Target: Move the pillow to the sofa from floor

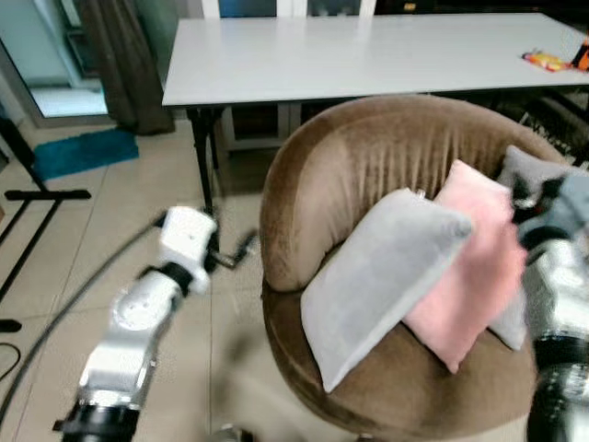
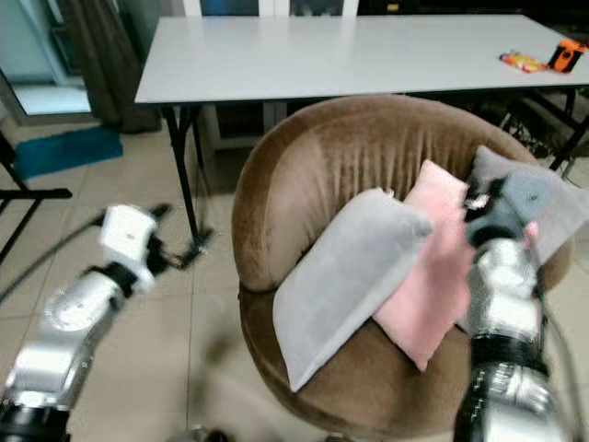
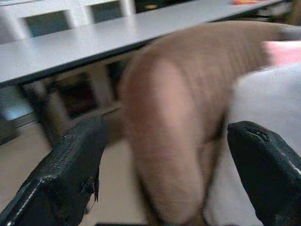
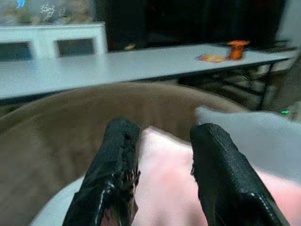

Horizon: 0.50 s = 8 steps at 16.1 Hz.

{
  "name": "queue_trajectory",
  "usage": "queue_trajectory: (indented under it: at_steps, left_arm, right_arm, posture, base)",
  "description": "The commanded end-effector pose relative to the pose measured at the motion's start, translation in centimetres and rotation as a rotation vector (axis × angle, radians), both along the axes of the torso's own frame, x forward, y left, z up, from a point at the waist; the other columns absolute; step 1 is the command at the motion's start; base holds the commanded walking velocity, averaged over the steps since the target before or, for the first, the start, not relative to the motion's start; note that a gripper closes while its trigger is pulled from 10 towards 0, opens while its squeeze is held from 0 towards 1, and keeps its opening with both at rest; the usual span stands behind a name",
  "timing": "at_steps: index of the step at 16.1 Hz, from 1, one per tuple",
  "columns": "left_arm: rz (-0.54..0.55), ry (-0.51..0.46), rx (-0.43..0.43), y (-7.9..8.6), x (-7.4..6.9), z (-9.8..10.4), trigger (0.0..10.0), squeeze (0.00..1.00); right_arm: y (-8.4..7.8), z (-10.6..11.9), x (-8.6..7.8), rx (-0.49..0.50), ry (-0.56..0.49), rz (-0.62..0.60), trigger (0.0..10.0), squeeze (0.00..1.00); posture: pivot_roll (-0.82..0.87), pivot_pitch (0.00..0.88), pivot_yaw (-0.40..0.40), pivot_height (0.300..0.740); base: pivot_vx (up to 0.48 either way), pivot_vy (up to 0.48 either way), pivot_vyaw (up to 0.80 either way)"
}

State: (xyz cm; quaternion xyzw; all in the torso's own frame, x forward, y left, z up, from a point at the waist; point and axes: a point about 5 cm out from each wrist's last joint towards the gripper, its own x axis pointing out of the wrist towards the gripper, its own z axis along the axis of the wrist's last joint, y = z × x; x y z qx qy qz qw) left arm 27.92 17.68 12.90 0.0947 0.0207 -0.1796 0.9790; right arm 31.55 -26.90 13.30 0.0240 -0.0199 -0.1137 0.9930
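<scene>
Hovering over the seat of the sofa (image 2: 313, 157), the right gripper (image 4: 162, 155) has its two black fingers parted with a gap between them, and the pink pillow (image 2: 428, 267) shows through that gap; whether the pads touch the fabric cannot be told, so it reads as either just letting go or about to nudge the cushion into place. That pink pillow leans upright against the backrest, probably set that way so it rests against the curved back instead of sliding off the front edge. Just beside it on the robot's left a grey pillow (image 2: 345, 272) tilts on one corner and overlaps its lower edge, and behind it on the right a second grey pillow (image 2: 543, 207) is wedged against the rim. That makes three pillows on the sofa, one pink and two grey, and I can make out none on the tiled floor (image 1: 83, 239), so the task looks close to finished. The left gripper (image 3: 164, 155) is held out beside the sofa's outer flank with its fingers spread wide on nothing, likely kept clear as a spare hand. Behind the sofa stands one white table (image 1: 368, 55) carrying a few small orange and yellow items (image 2: 543, 58) at its far right end.
</scene>
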Motion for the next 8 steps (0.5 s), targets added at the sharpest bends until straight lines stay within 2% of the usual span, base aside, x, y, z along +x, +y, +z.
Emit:
queue_trajectory:
  at_steps: [1,2,3,4,5,8]
  left_arm:
    - [0.021,-0.033,0.021,0.0,0.0,0.9,10.0,0.11]
    - [0.016,-0.046,0.041,-0.1,-0.2,1.1,10.0,0.11]
    - [0.014,-0.053,0.049,-0.3,-0.3,1.3,10.0,0.10]
    - [0.015,-0.058,0.052,-0.6,-0.4,1.3,10.0,0.10]
    - [0.021,-0.056,0.048,-0.7,-0.4,1.3,10.0,0.11]
    - [0.040,-0.048,0.036,-1.1,0.0,1.1,10.0,0.10]
  right_arm:
    - [2.6,0.8,-0.4,-0.022,-0.005,0.075,10.0,0.00]
    - [4.7,0.7,-1.5,-0.014,-0.014,0.115,10.0,0.00]
    - [5.8,0.5,-2.3,-0.003,-0.016,0.135,10.0,0.00]
    - [7.7,0.0,-3.7,0.020,-0.013,0.171,10.0,0.00]
    - [8.5,-0.5,-4.5,0.033,-0.002,0.172,10.0,0.00]
    - [9.0,-0.9,-4.6,0.008,0.043,0.163,10.0,0.00]
  posture:
    - [-0.07,0.000,-0.003,0.740]
    - [-0.07,0.000,-0.002,0.740]
    - [-0.07,0.000,-0.002,0.740]
    - [-0.08,0.000,0.003,0.740]
    - [-0.08,0.000,0.007,0.740]
    - [-0.08,0.000,0.020,0.740]
  base:
    - [0.000,-0.480,0.00]
    - [0.000,-0.480,0.00]
    - [0.000,-0.480,0.00]
    - [0.000,-0.480,0.00]
    - [0.000,-0.480,0.00]
    - [0.000,-0.480,0.00]
